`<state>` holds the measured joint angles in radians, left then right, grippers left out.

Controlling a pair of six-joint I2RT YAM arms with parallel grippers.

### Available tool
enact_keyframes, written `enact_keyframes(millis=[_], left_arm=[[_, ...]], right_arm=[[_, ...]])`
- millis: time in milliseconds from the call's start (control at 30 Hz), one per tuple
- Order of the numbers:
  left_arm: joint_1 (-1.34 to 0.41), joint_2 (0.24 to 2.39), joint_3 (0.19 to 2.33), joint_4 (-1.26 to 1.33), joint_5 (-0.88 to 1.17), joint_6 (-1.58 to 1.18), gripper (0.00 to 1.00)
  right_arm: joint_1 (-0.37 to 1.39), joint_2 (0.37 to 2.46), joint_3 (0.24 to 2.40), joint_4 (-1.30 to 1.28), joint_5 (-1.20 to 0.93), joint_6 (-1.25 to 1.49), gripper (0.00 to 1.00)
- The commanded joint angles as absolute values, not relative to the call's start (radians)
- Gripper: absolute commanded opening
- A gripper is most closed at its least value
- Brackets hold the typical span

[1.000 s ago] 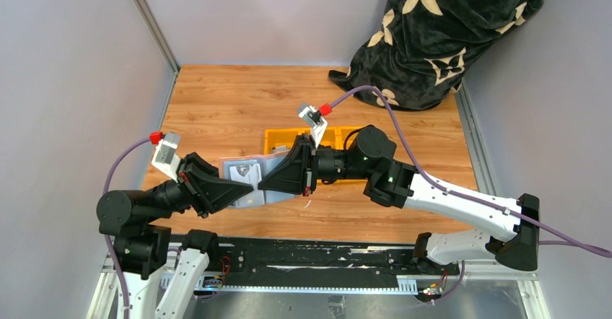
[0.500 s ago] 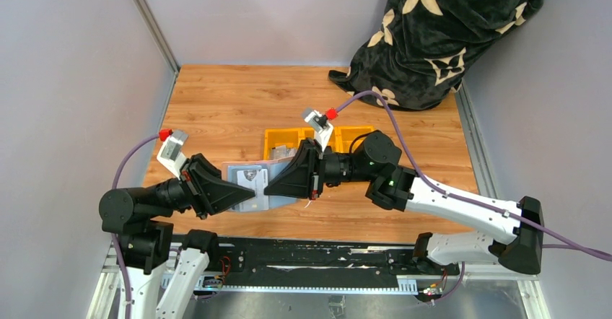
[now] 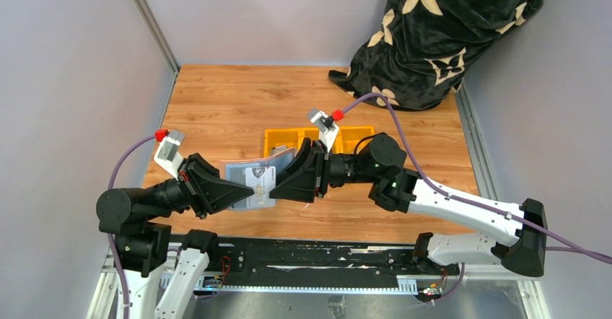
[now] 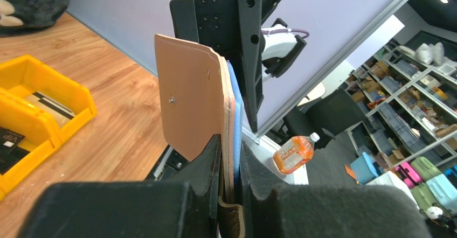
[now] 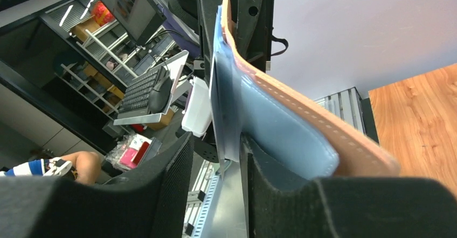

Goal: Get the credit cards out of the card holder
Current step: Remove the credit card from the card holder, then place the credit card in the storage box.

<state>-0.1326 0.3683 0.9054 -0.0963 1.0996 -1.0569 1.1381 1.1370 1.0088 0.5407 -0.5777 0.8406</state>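
The card holder [image 3: 234, 171], grey-blue inside and tan outside [image 4: 191, 103], hangs above the table's front middle. My left gripper [image 3: 235, 196] is shut on its left side. A whitish credit card [image 3: 260, 180] with dark print sticks out of the holder towards my right gripper [image 3: 280, 188]. In the right wrist view that card's edge [image 5: 222, 109] stands between the open jaws of my right gripper [image 5: 215, 146], close to the right finger [image 5: 258, 162], with a gap to the left one. The holder's blue flap [image 5: 280, 135] rests on that right finger.
Yellow bins [image 3: 317, 137] stand just behind the grippers; one holds a card [image 4: 51, 102]. A black blanket with pale flowers [image 3: 447, 30] is heaped at the back right. Grey walls close in the left, back and right sides.
My right gripper has gone from shut to open and drawn back a little to the right. The printed card now shows further out of the holder. The left gripper has kept its hold.
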Motion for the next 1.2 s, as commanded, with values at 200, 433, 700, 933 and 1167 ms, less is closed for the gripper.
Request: enact_keyframes(millis=[200,433,700,933,1167], left_arm=[[-0.135,0.362,0.948,-0.190,1.057,-0.954,0.00],[-0.135,0.379,0.989,-0.257,1.067,-0.885,0.00],[-0.135,0.389,1.018,-0.297,1.066,-0.823,0.00],[-0.135,0.407,1.061,-0.392,1.063,-0.724,0.00],[-0.135,0.403,1.078,-0.413,1.074,-0.692,0.00]], right_arm=[[1.128,1.186,1.054,0.652,-0.611,0.884,0.13],[1.093,1.029,1.001,0.429,-0.560,0.752,0.00],[0.925,0.822,0.933,0.113,-0.515,0.662,0.00],[0.651,0.823,0.908,-0.148,-0.550,0.593,0.00],[0.500,1.007,0.868,-0.216,-0.482,0.519,0.00]])
